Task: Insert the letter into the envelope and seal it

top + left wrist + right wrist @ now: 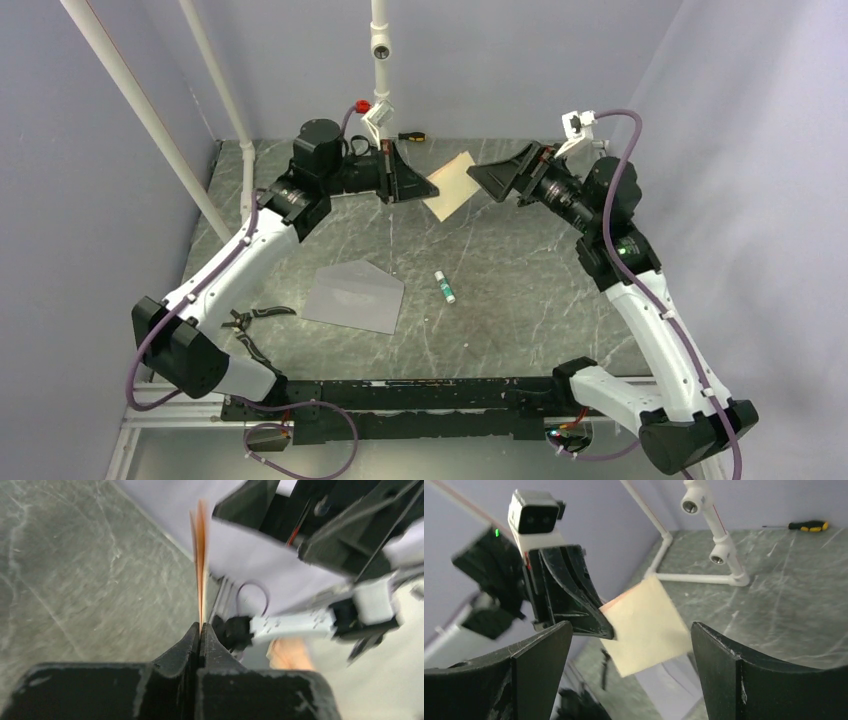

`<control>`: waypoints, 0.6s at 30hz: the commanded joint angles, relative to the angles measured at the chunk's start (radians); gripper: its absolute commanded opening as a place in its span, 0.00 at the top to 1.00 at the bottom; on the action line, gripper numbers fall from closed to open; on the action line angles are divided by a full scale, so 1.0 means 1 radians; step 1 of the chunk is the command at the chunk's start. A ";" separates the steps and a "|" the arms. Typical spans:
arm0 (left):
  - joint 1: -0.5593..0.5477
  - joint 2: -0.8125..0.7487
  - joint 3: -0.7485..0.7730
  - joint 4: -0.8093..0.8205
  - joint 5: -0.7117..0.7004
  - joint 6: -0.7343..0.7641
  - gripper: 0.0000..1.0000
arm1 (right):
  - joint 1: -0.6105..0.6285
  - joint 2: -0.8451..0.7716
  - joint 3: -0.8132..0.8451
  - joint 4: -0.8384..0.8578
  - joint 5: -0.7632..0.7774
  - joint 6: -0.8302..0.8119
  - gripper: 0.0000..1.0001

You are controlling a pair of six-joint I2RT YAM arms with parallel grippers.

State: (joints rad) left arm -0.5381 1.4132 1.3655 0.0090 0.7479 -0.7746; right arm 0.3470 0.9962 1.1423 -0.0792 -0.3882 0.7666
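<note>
The grey marbled desk (pixel 520 300) carries everything, with a white pipe frame (pixel 380 60) standing at its far edge. Both arms reach toward the far middle of the desk and face each other there.

The envelope (pixel 355 295) lies flat left of centre on the desk, its pointed flap toward the far side, well apart from both arms' tips.

The letter (pixel 450 185) is off the desk, held tilted in the air between the two arms. The left fingers (pixel 410 185) are pressed tight together on its near-left corner; in the left wrist view the sheet (pixel 201 555) rises edge-on from their closed tips (pixel 175 650).

The right fingers (pixel 539 655) are spread wide and hold nothing. The letter (pixel 649 625) shows in the gap between them, clear of both.

A small green-and-white glue stick (pixel 444 287) lies just right of the envelope, and a yellow-handled screwdriver (pixel 411 136) rests by the far edge.
</note>
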 commanded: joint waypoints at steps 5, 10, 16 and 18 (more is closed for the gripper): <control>0.000 -0.050 0.213 -0.703 0.264 0.827 0.97 | 0.005 0.119 0.335 -0.471 -0.529 -0.743 0.10; 0.000 -0.055 0.264 -0.840 0.245 1.084 0.97 | 0.105 0.244 0.498 -0.708 -0.566 -0.966 0.08; -0.001 -0.047 0.300 -0.936 0.240 1.231 0.98 | 0.251 0.394 0.662 -0.930 -0.487 -1.110 0.13; -0.002 -0.037 0.326 -0.996 0.246 1.279 0.97 | 0.273 0.433 0.712 -0.979 -0.476 -1.134 0.20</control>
State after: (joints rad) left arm -0.5381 1.3785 1.6222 -0.8604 0.9539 0.3275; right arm 0.5800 1.3865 1.7473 -0.8814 -0.8722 -0.2226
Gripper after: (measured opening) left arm 0.033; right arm 0.851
